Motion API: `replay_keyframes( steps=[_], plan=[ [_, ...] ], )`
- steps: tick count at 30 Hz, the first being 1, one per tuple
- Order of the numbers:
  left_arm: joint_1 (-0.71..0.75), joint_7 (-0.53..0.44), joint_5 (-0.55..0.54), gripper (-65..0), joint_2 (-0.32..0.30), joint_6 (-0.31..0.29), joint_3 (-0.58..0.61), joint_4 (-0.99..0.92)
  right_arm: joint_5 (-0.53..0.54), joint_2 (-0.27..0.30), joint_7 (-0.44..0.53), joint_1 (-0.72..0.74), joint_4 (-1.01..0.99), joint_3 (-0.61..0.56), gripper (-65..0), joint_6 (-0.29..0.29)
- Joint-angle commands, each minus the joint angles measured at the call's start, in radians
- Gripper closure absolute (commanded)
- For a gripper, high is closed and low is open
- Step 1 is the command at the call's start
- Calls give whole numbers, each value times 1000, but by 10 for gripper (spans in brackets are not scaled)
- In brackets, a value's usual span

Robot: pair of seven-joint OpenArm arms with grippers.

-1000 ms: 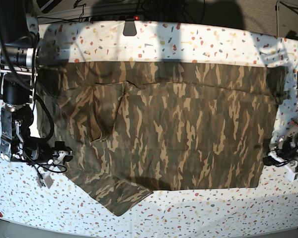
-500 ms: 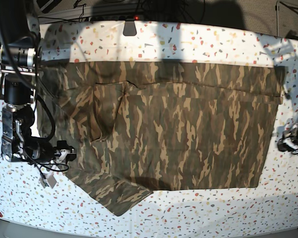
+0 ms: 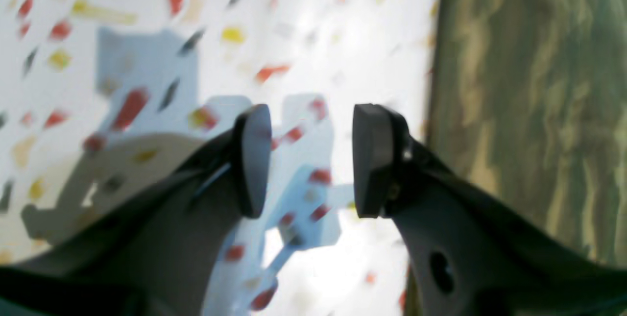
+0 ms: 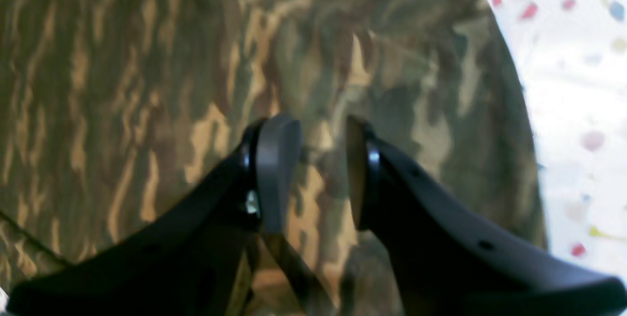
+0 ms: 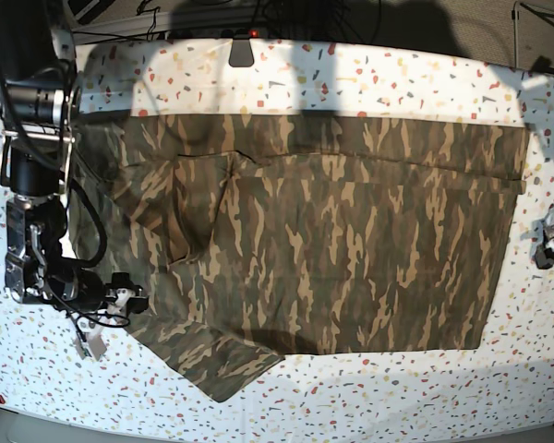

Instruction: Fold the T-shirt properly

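T-shirt: soft matt woven cloth, camouflage print in olive, brown, tan; faint creases, stitched hems. Surface: smooth white terrazzo-look top with coloured flecks, slight sheen. Left gripper: dark matt plastic fingers, smooth flat pads. Right gripper: black plastic, semi-gloss, small bright metal screw by 1 pad.
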Motion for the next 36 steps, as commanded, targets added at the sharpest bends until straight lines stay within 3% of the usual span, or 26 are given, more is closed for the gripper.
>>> replay_keyframes(
  steps=[1, 7, 15, 23, 27, 30, 32, 36],
  plan=[
    [-18, -23, -21, -260, -5, -10, -3, 39, -16, -4, 39, 33, 19, 4, -204, 8],
    [34, -23, -20, -204, 78, -10, -3, 202, -176, -78, 188, 32, 18, 4, -204, 8],
    [100, -22, -25, -199, 134, -10, -3, 315, -260, -95, 318, 33, 18, 4, -204, 8],
    [280, 66, -138, -143, 122, -10, -6, 560, -269, -92, 282, -56, 82, 4, -204, 8],
    [435, 132, -143, -143, 112, -10, -14, 826, -239, -92, 256, -197, 314, 6, -204, 8],
    [565, 177, -141, -143, 112, 44, -59, 1022, -166, -92, 164, -319, 537, 31, -204, 8],
    [654, 167, -140, -143, 112, 53, -108, 1122, -127, -92, 115, -398, 665, 71, -204, 8],
    [818, 94, -139, -143, 112, 52, -245, 1255, -99, -92, 107, -560, 842, 188, -204, 8]
  ],
)
